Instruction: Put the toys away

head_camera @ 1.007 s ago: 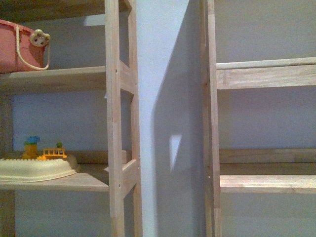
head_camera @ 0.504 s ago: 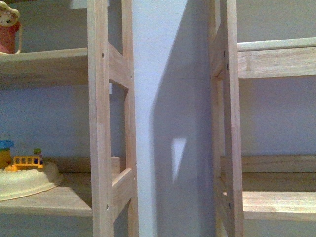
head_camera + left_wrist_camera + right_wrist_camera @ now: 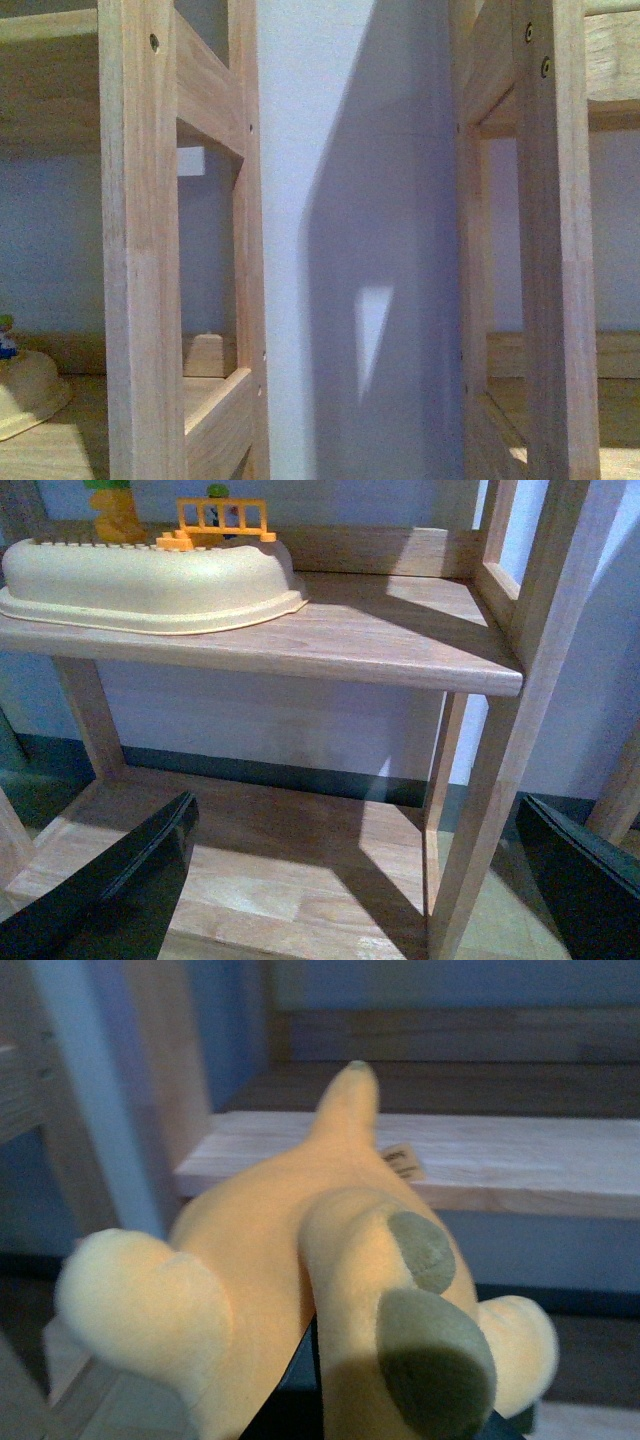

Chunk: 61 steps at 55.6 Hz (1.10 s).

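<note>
The plush toy [image 3: 290, 1260] fills the right wrist view: soft orange-yellow, with rounded limbs, grey-green pads and a small tag. My right gripper [image 3: 300, 1405] is shut on it, and only a dark sliver of the gripper shows under the plush. Beyond the toy lies a pale wooden shelf board [image 3: 520, 1165]. In the left wrist view my left gripper [image 3: 350, 880] is open, its black fingers [image 3: 110, 880] wide apart over a low shelf board [image 3: 250, 880], holding nothing. Neither gripper shows in the front view.
A cream tray [image 3: 150, 585] with orange and yellow blocks sits on the shelf [image 3: 400, 640] above the left gripper. A wooden post [image 3: 500, 780] stands between its fingers. Two shelf uprights [image 3: 140, 250] [image 3: 560, 250] flank a bare wall strip [image 3: 340, 200].
The front view has closed in on the shelving. The uprights are larger and further apart, the pink basket has left the view, and the cream tray has slid to the left edge.
</note>
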Tool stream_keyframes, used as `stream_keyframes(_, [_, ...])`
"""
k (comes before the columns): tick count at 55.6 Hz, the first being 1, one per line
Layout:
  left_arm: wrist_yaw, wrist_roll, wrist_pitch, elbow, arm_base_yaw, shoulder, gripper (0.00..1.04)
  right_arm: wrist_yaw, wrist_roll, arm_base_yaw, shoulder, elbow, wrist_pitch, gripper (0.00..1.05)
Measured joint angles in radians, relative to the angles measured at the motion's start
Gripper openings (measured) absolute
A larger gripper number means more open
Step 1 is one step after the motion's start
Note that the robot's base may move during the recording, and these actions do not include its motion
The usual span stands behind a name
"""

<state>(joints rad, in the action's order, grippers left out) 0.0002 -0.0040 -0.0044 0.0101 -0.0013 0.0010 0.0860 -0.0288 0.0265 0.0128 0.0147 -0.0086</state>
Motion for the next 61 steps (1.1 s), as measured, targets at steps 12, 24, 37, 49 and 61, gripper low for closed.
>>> stream_keyframes(12, [0.000,0.000,0.000,0.000,0.000,0.000,0.98,0.357,-0.005,0.168,0.057,0.002,0.082,0.07])
stream_keyframes(24, [0.000,0.000,0.000,0.000,0.000,0.000,0.98,0.471,0.117,0.253,0.130,0.042,0.199,0.07])
stream_keyframes(37, [0.000,0.000,0.000,0.000,0.000,0.000,0.98,0.603,0.227,0.385,0.243,0.153,0.293,0.07])
stream_keyframes(49, [0.000,0.000,0.000,0.000,0.000,0.000,0.98,0.712,0.367,0.525,0.369,0.336,0.415,0.07])
stream_keyframes(61, [0.000,0.000,0.000,0.000,0.000,0.000,0.98,0.762,0.554,0.652,0.509,0.495,0.566,0.07])
